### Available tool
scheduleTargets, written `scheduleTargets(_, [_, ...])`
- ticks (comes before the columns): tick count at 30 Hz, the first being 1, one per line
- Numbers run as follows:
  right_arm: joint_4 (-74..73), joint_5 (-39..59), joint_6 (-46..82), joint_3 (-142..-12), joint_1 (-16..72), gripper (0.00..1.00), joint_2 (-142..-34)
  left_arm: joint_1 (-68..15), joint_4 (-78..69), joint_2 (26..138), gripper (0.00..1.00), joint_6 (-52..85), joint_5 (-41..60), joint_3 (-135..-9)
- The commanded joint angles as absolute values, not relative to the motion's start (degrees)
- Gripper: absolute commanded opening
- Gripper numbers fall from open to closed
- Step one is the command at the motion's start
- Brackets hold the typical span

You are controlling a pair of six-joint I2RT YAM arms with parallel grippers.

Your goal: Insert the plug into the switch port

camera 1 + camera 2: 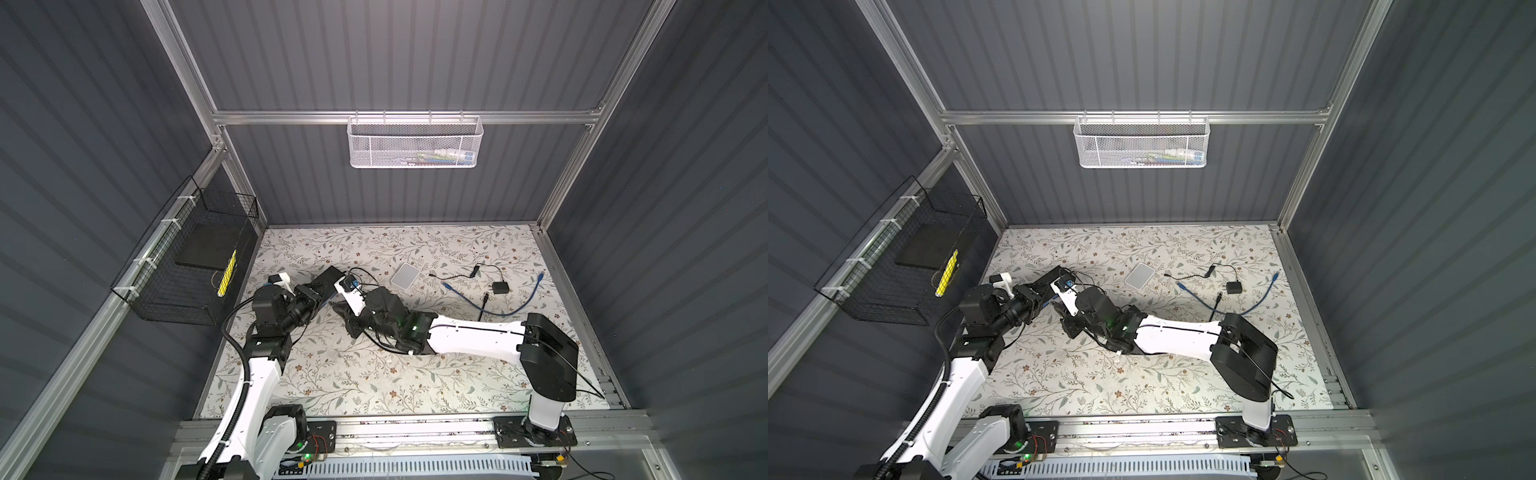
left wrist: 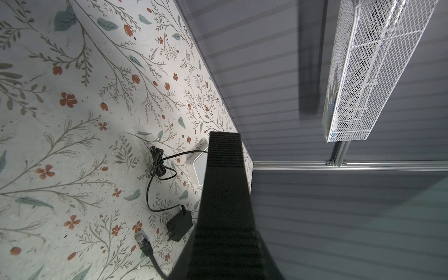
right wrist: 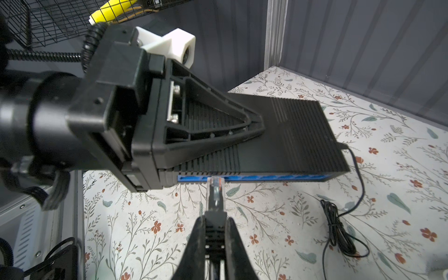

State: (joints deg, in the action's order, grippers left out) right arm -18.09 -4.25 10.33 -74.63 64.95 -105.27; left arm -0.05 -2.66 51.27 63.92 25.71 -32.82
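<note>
Black ribbed switch [image 3: 298,135]: clamped by left gripper [image 3: 257,126]. Right gripper [image 3: 214,232] grips clear-tipped plug [image 3: 214,191], tip at blue port strip [image 3: 266,178].

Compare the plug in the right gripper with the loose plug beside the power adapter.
The held plug is clamped in the right gripper; the loose plug lies free on the table. The held plug's tip is at the switch's blue port row; the loose plug sits beside the power adapter. Both are clear with black boots.
</note>
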Motion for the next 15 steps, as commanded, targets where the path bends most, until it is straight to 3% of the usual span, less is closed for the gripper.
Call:
scheduleTargets(1, [-22.8, -4.1, 11.1, -76.0, 64.1, 0.0, -102.9, -0.4, -2.6, 50.9, 0.0, 63.6, 27.5, -33.4])
scheduleTargets(15, [-25.3, -4.0, 13.0, -71.2, 64.1, 0.0, -101.7, -0.3, -4.1, 51.5, 0.0, 65.2, 27.3, -33.8])
